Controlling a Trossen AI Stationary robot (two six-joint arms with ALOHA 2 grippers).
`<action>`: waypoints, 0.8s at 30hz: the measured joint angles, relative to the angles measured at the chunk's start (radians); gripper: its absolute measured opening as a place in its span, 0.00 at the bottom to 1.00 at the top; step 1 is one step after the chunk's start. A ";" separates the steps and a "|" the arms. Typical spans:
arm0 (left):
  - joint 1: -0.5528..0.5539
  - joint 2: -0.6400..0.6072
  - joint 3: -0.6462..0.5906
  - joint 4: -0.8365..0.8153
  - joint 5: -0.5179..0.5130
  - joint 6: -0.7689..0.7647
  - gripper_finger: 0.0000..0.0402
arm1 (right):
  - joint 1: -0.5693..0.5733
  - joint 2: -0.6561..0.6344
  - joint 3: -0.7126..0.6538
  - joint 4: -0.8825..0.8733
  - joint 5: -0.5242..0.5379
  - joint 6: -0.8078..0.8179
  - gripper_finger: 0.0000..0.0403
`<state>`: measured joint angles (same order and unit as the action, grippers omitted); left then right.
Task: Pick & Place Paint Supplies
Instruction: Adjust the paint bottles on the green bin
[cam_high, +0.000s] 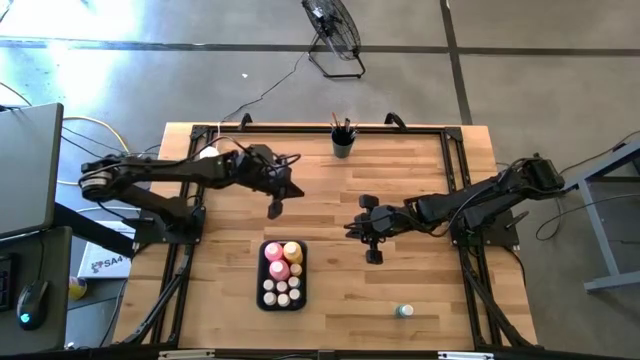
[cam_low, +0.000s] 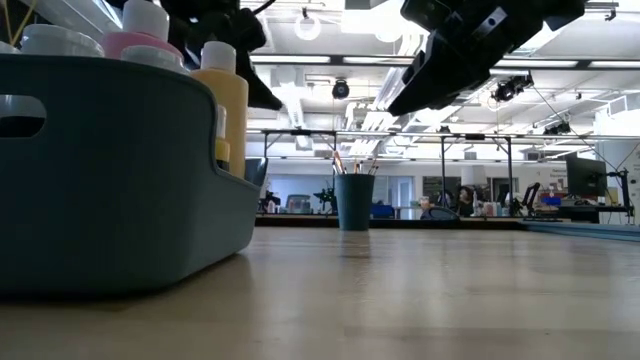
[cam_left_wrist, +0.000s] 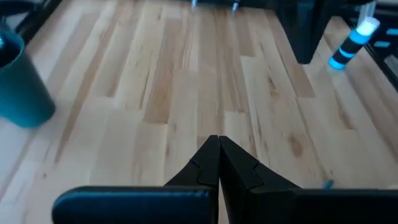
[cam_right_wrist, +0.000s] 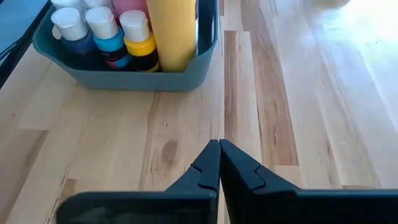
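Both my claws are clenched on nothing. My left gripper (cam_high: 275, 208) hangs above the bare wood of the table (cam_high: 420, 190) toward the far left part, its two dark fingers (cam_left_wrist: 208, 163) pressed tip to tip. My right gripper (cam_high: 373, 256) hovers right of centre, fingers (cam_right_wrist: 208, 163) likewise pinched together, pointing toward the grey-blue tray (cam_high: 262, 292) that sits near the front middle of the table.

That tray holds most of the paint supplies. From above I see two pink squeeze bottles (cam_high: 277, 269) and the yellow squeeze bottle (cam_high: 292, 250) standing upright at its far end, with the small white-capped paint bottles (cam_high: 281, 291) packed in rows at its near end. My right wrist view shows the yellow bottle against the tray wall, and beside it small bottles in blue, light blue and yellow-over-black, all upright.

One small teal bottle (cam_high: 403, 311) stands alone on the table near the front right, well apart from the tray. My left wrist view also catches a small blue bottle with a white cap out on the wood; I cannot tell whether it is the same one.

At the far edge, about the middle, a dark teal cup (cam_high: 343, 146) stands upright with the paintbrushes (cam_high: 341, 124) bristling out of its top, well apart from both my claws.
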<state>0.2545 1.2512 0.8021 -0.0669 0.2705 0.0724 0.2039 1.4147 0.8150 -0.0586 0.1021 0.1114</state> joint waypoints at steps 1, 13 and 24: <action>0.000 -0.008 0.000 -0.011 -0.002 -0.017 0.00 | 0.000 0.000 0.000 0.002 0.002 0.000 0.01; -0.018 -0.029 -0.032 -0.036 0.093 0.056 0.00 | -0.001 0.000 0.000 0.069 0.009 0.059 0.01; -0.013 -0.346 -0.314 0.151 0.045 0.105 0.00 | -0.018 0.000 0.000 0.103 0.038 0.097 0.01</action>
<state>0.2417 0.9052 0.4884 0.0846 0.3156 0.1775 0.1856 1.4147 0.8154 0.0441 0.1398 0.2085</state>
